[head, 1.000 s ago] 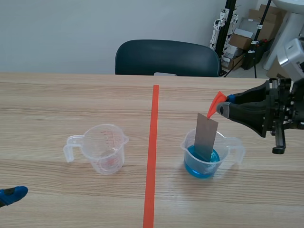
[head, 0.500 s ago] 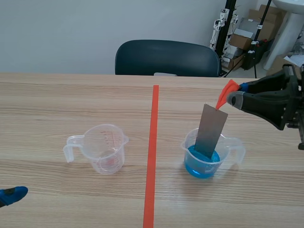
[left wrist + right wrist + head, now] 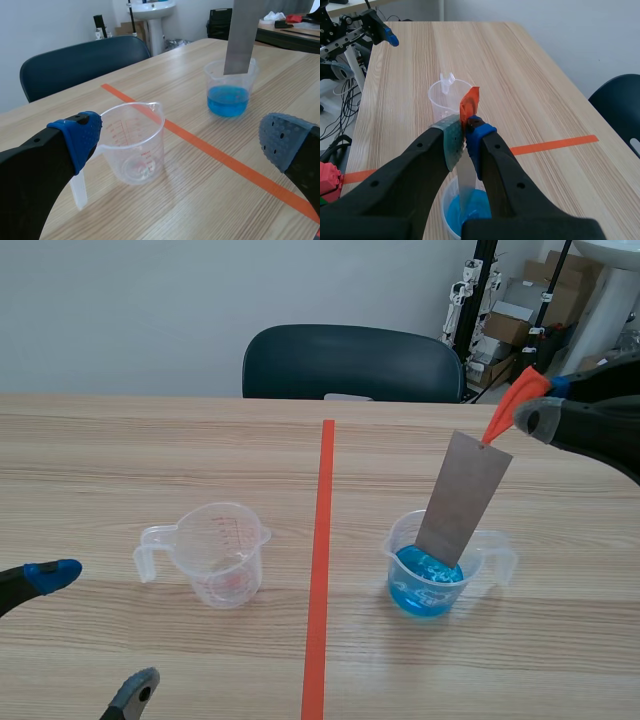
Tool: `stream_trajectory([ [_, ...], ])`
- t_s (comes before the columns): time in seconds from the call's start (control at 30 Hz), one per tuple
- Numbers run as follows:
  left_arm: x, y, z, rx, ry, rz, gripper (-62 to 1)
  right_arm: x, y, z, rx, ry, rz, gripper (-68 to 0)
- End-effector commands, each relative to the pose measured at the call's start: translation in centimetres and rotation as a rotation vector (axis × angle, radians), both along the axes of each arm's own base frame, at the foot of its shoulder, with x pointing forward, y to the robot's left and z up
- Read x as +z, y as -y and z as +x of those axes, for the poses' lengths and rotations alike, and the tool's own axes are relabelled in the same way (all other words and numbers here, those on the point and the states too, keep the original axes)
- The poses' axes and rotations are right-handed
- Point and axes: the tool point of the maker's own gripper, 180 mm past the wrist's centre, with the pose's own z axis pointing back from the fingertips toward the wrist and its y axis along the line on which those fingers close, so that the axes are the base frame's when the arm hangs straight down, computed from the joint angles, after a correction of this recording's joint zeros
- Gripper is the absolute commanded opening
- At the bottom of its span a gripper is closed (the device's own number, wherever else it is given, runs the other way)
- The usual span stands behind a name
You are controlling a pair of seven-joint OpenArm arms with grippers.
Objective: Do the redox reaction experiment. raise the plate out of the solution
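The right gripper [image 3: 465, 131] pinches the orange tab [image 3: 470, 102] of the grey plate [image 3: 465, 495]. The plate hangs tilted, with its lower edge just inside the rim of the beaker [image 3: 392, 540], above the blue solution [image 3: 425, 585]. The left gripper [image 3: 182, 137] is wide apart near the empty cup [image 3: 132, 145].

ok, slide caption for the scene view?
Right gripper holds the grey plate by its orange tab, lower end just above the blue solution.

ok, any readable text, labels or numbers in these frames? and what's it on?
Nothing legible.
Empty measuring cup: red scale marks on its wall, too small to read.
Cardboard boxes behind the table: labels too small to read.
Metal plate, orange tag, cup of blue solution: no print visible.
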Motion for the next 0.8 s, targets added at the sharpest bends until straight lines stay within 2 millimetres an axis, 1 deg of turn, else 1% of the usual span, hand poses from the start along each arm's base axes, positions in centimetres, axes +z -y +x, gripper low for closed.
stream_trajectory([
  [0.0, 1.2, 0.5, 0.5, -0.015, 0.035, -0.041, 1.4, 2.1, 0.3, 0.5, -0.006, 0.044, 0.038, -67.3],
  [0.13, 1.9, 1.5, 1.7, -0.047, 0.066, -0.060, 1.4, 2.8, 0.4, 0.2, 0.001, 0.057, 0.038, -67.3],
  [0.17, 1.8, 1.7, 2.1, -0.052, 0.065, -0.051, -1.4, 3.0, 0.4, 0.2, 0.001, 0.062, 0.040, -67.3],
  [0.23, 1.6, 2.2, 3.0, -0.061, 0.060, -0.028, -19.1, 3.5, 0.6, 0.2, 0.001, 0.070, 0.049, -67.3],
  [0.27, 1.5, 2.5, 3.3, -0.066, 0.059, -0.018, -26.3, 3.7, 0.7, 0.1, 0.000, 0.072, 0.053, -67.3],
  [0.3, 1.4, 2.8, 3.8, -0.073, 0.060, -0.008, -31.9, 3.9, 0.8, 0.2, -0.004, 0.074, 0.058, -67.3],
  [0.33, 1.4, 3.1, 4.2, -0.078, 0.061, 0.002, -35.4, 4.2, 0.9, 0.3, -0.010, 0.075, 0.067, -67.3],
  [0.47, 1.8, 4.3, 5.8, -0.107, 0.086, 0.022, -46.0, 5.1, 1.2, 0.4, -0.020, 0.090, 0.072, -67.3],
  [0.6, 2.2, 5.7, 7.4, -0.139, 0.104, 0.054, -55.6, 6.1, 1.4, 0.4, -0.030, 0.096, 0.085, -67.3],
  [0.63, 2.1, 6.1, 7.9, -0.144, 0.102, 0.073, -56.5, 6.3, 1.4, 0.4, -0.031, 0.099, 0.085, -67.3],
  [0.77, 1.7, 7.7, 9.7, -0.174, 0.089, 0.153, -56.5, 7.3, 1.4, 0.5, -0.045, 0.097, 0.096, -67.3],
])
